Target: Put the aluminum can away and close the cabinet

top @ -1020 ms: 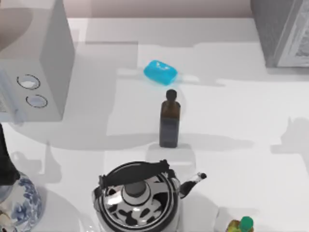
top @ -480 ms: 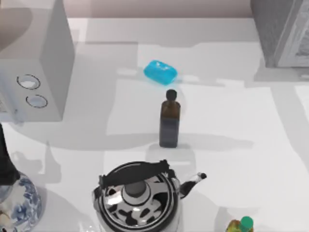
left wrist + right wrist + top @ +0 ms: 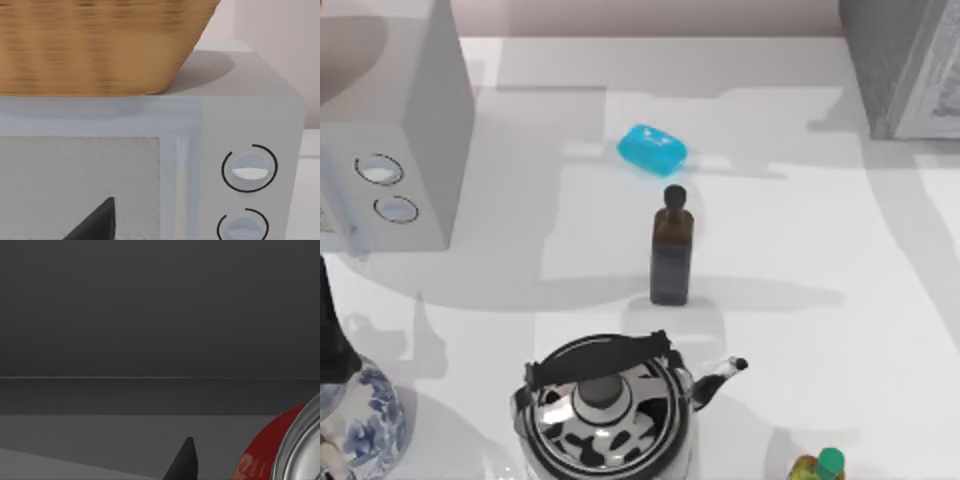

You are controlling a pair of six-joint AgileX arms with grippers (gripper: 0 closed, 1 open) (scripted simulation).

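Seemingly aluminum can (image 3: pixel 280 450) inside dark cabinet (image 3: pixel 905 65); R jaws' state unclear.

Microwave (image 3: pixel 390 140) far left on the bench (image 3: pixel 800 260), cabinet (image 3: pixel 905 65) far right; bottle (image 3: pixel 671 250) between, kettle (image 3: pixel 605 410) before it

The top view looks straight down on the white surface (image 3: pixel 790 330), taking in the microwave (image 3: pixel 410 150) at the far left and a corner of the cabinet (image 3: pixel 890 60) at the far right. The left wrist view faces the microwave's (image 3: pixel 200 125) front from close by, level with its dials (image 3: pixel 249 168), a wicker basket (image 3: pixel 100 45) on top. The right wrist view is dark, very near the aluminum can (image 3: pixel 270 450). The top and left wrist views share the microwave.
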